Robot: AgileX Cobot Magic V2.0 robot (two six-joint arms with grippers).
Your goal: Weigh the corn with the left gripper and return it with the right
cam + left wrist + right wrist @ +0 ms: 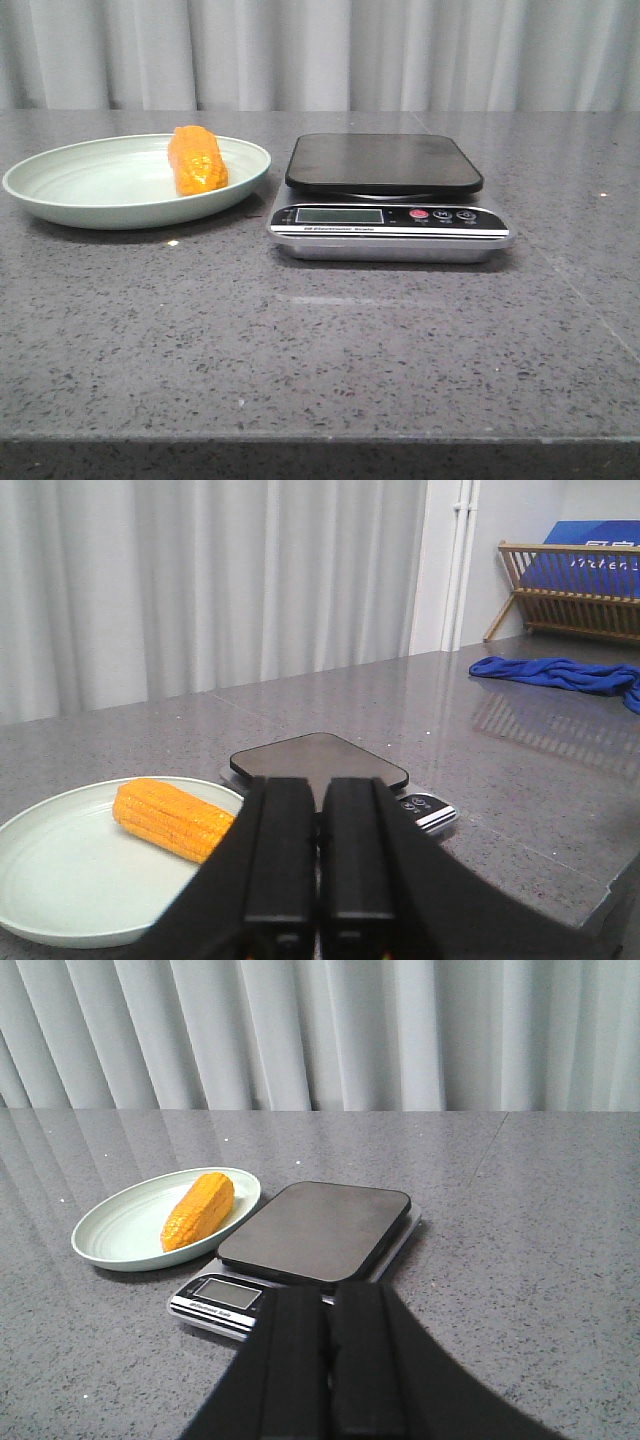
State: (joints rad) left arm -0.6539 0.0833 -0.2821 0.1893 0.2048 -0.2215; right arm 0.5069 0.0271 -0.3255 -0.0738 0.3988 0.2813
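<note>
- Left gripper (pixel 318 880): black fingers (pixel 280 860) pressed together with only a thin seam between them, nothing held, up above the table, out of sight in the front view.
- Right gripper (pixel 328 1370): black fingers (pixel 295 1360) likewise closed side by side, empty, hanging over the near edge of the scale, also out of sight in the front view.
- Corn (pixel 196 158): short orange-yellow cob, lying on its side in the plate, toward the rim nearest the scale, untouched by either gripper.
- Plate (pixel 70 195): shallow, pale green, round, on the left part of the table, just beside the scale without touching it.
- Scale (pixel 390 215): flat dark platform with rounded corners on a silver base, platform bare, front panel with a grey display, one red button and two dark ones; display reading too small to tell.
- Table (pixel 320 350): grey speckled stone top, glossy enough to give faint reflections.
- Curtain (pixel 320 50): pale, pleated, hanging behind the table.
- Blue cloth (pixel 560 672): crumpled on the far side of the table in the left wrist view, near a wooden rack (pixel 570 600) with a blue board leaning in it.
</note>
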